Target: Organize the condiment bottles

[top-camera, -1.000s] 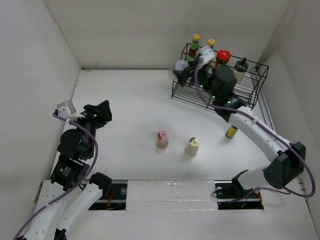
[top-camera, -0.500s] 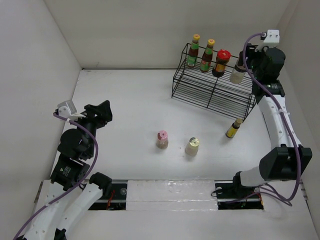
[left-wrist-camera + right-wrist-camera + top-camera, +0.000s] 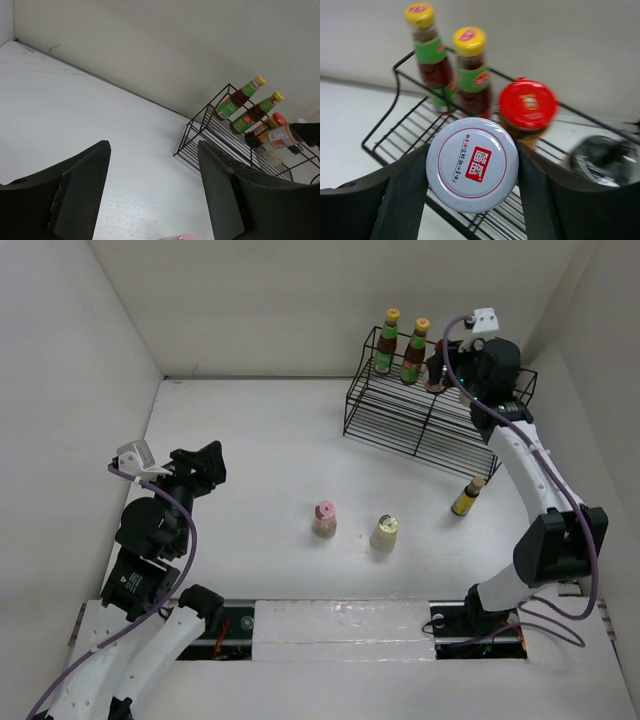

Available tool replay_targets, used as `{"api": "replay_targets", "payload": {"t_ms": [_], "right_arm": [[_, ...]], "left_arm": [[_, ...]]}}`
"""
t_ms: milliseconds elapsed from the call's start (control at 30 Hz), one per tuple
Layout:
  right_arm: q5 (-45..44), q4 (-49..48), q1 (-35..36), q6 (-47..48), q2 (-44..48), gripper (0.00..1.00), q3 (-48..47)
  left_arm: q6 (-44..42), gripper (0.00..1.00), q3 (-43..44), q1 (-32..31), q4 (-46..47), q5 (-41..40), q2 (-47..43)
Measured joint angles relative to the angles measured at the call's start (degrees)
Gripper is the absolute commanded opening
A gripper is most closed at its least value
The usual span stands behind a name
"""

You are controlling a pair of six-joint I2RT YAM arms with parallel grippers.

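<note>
Where black wire rack (image 3: 395,420) stands, right fingers (image 3: 400,200) pinch round white-lidded jar (image 3: 472,164)

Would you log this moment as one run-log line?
right gripper: holds white-lidded jar at rack | left gripper: open, empty | task: unfinished

We found the red-lidded jar (image 3: 527,106) mostly hidden behind the right arm (image 3: 520,452) from above, and the grey-capped shaker (image 3: 602,157) blurred in the right wrist view.
</note>
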State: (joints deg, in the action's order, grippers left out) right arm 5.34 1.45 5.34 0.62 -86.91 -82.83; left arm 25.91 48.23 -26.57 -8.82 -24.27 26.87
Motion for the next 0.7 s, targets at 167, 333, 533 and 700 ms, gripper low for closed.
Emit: {"api": "replay_targets", "payload": {"t_ms": [167, 333, 533, 700], "right_arm": [[1.51, -0.61, 4.59, -0.02, -8.85, 0.40, -3.69], [1.79, -0.55, 7.34, 0.00, -16.13, 0.40, -7.34], [1.77, -1.53, 9.46, 0.04, -22.95, 0.40, -12.48], [1.88, -2.16, 10.93, 0.04, -25.22, 0.40, -15.02]], "left_arm": [[0.00, 0.66, 0.00, 0.00, 0.02, 0.00, 0.00], [0.00, 0.66, 0.00, 0.00, 0.02, 0.00, 0.00], [0.00, 0.66, 0.00, 0.00, 0.02, 0.00, 0.00], [0.00, 0.66, 0.00, 0.00, 0.02, 0.00, 0.00]]}}
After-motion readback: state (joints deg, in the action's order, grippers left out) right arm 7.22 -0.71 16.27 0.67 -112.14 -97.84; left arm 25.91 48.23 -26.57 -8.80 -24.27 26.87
